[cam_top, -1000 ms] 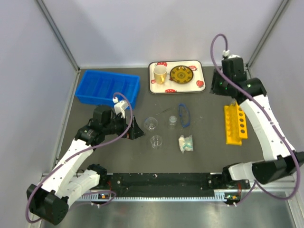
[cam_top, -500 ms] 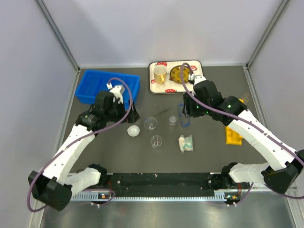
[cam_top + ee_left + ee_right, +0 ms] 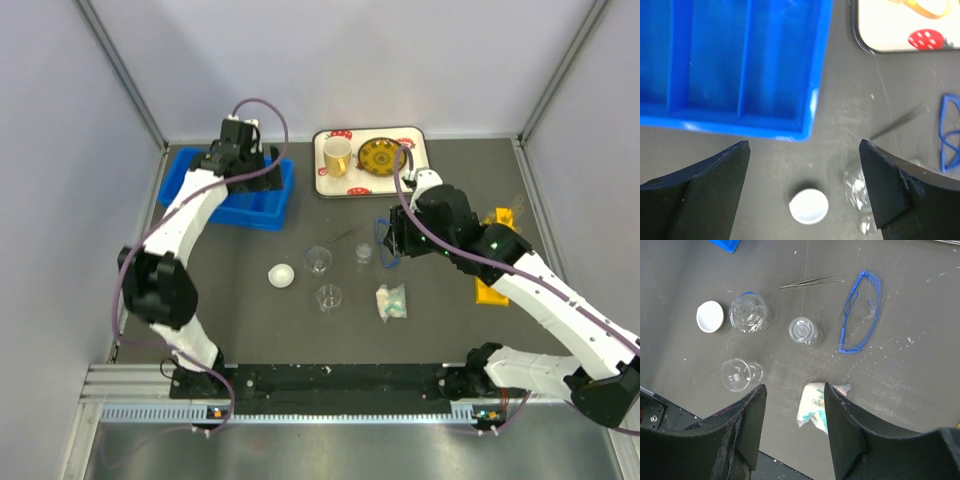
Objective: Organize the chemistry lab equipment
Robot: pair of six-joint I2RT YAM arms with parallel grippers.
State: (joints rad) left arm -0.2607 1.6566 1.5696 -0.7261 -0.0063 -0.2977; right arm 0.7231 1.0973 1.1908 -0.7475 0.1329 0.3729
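Dark grey tabletop (image 3: 220, 300), pale panels (image 3: 330, 60) around; left hand (image 3: 804, 150) and right hand (image 3: 794, 387) both spread open.

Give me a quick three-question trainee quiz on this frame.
1. How many small clear glass beakers sit on the dark table?
2. True or false: the left pincer is open and holds nothing.
3. In the wrist view of the right pincer, what shows between its tips? A blue-rimmed clear goggles; B white-and-teal packet; C small white dome.
Key: 1 three; 2 true; 3 B.
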